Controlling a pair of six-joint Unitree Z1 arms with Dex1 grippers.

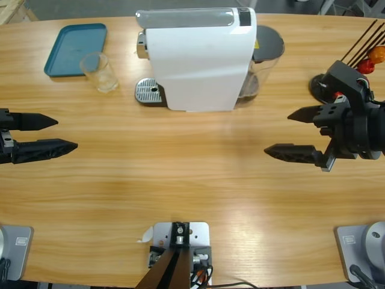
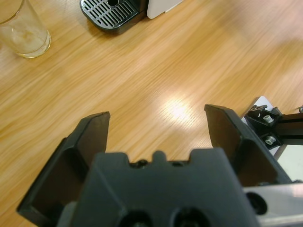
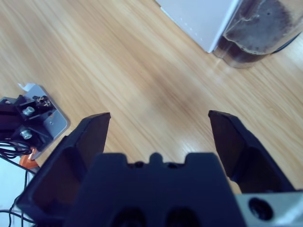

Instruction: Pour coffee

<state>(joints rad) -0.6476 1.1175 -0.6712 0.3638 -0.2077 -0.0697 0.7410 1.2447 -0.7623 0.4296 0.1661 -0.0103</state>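
at upper left of the high view: glass [image 1: 103, 71], clear, upright, no dark coffee visible in it; just right of blue tray [image 1: 67, 49], left of drip grate [image 1: 149, 91]. white coffee machine [image 1: 198, 57] at top centre, dark tank [image 1: 264, 60] on its right. left gripper [image 1: 57, 133] at left edge, jaws spread, holding nothing. right gripper [image 1: 278, 132] at right edge, jaws spread, holding nothing. orange capsules [image 1: 375, 56] at upper right.

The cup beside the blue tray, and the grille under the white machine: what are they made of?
The cup looks like clear glass or plastic: the wood grain shows through it. The grille looks like metal with a matte silvery finish, pierced by rows of slots, though coated plastic is possible.
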